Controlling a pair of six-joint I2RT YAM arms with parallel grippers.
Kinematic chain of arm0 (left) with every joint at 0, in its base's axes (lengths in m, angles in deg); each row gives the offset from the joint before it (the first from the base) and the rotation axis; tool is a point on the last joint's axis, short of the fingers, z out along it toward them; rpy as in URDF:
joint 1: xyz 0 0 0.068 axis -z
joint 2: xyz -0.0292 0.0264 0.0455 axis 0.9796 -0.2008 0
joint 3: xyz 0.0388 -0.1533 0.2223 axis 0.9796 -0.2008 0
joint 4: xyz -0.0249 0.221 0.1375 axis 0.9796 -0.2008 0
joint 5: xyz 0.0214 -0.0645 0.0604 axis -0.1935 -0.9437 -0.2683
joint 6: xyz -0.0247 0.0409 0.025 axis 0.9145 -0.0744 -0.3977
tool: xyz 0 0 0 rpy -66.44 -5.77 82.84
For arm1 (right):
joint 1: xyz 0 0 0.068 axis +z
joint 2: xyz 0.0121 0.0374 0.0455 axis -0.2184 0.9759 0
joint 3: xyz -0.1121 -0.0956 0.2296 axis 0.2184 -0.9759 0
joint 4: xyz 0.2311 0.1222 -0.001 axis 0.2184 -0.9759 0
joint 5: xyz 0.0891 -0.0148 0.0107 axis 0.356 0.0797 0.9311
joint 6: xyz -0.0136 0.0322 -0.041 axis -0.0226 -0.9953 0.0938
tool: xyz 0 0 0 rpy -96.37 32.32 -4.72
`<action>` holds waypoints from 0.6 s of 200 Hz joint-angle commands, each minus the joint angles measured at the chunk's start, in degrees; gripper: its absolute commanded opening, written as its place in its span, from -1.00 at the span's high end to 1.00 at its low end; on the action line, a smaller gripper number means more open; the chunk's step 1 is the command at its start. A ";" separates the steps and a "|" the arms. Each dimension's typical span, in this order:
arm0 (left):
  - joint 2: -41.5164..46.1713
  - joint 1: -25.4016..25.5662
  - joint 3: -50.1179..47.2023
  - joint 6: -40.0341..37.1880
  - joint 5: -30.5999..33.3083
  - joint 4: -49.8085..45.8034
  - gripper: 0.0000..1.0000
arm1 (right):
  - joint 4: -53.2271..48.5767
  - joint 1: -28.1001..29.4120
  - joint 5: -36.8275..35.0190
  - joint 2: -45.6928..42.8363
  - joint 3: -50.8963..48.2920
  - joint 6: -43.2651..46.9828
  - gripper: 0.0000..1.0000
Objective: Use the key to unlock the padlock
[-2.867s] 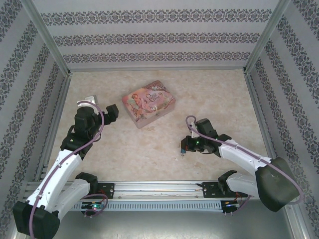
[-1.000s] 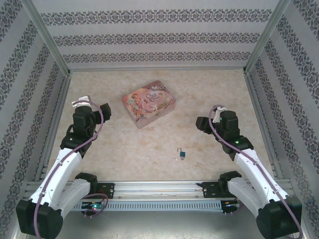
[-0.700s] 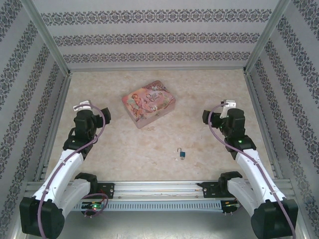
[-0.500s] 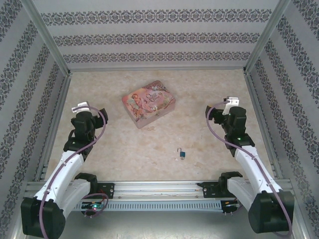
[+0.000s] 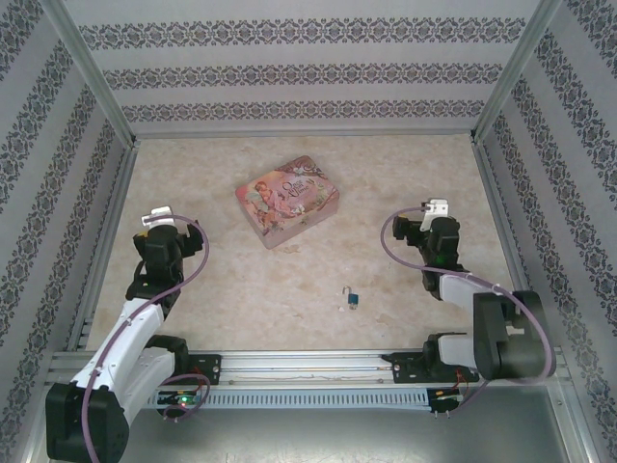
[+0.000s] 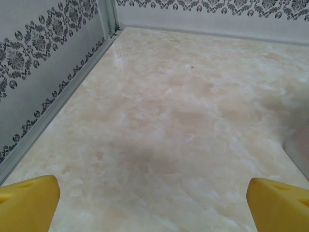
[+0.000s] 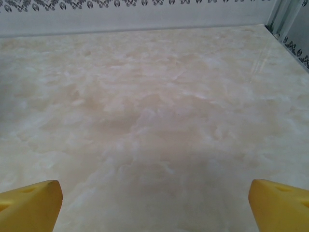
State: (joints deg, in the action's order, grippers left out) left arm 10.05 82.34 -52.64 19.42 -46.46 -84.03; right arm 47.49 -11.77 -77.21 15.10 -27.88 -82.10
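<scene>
Pink tin (closed) sits apart from padlock

In the top view, the small blue-bodied padlock with a silvery metal shackle lies on the pale marbled tabletop, low in the frame's centre. The decorated pink rectangular tin sits above and left of it, well apart. The left gripper hangs mid-left, the right gripper mid-right, with the padlock between them and lower.
</scene>
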 commanded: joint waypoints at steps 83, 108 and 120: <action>-6.94 -2.38 -3.41 -2.88 -1.04 16.40 -0.99 | 15.23 -1.89 3.54 12.32 2.55 0.32 -0.97; -12.13 -2.91 -4.37 -3.44 -2.97 24.08 -0.99 | 15.19 -1.90 3.52 12.28 2.55 0.41 -0.97; -14.79 -3.13 -4.73 -3.51 -5.03 28.34 -0.99 | 15.19 -1.90 3.52 12.28 2.55 0.41 -0.97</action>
State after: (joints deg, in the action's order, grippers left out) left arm -0.97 80.26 -56.20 17.32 -48.19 -67.48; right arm 62.12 -13.26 -75.00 27.54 -26.00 -81.25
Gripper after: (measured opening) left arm 0.993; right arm 0.985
